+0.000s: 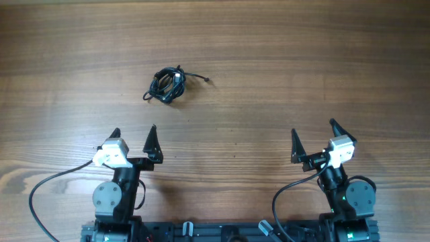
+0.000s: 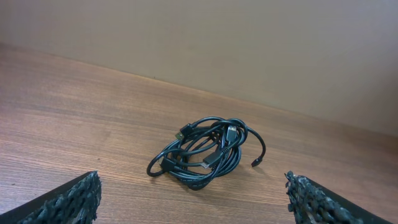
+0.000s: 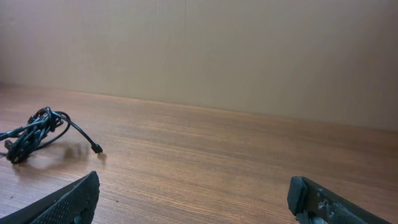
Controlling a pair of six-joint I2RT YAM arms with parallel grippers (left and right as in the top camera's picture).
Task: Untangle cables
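Left gripper, right gripper both gaping wide, holding nothing. Ahead of left gripper, apart, cables lying bundled. Risk: grabbing whole bundle, tightening tangle.

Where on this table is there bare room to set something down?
The whole right half of the table, ahead of the open right pincer, is bare wood. So is the strip between the two pincers, and the far left corner. The only crowded spot is the cables, bundled just ahead of the open left pincer.
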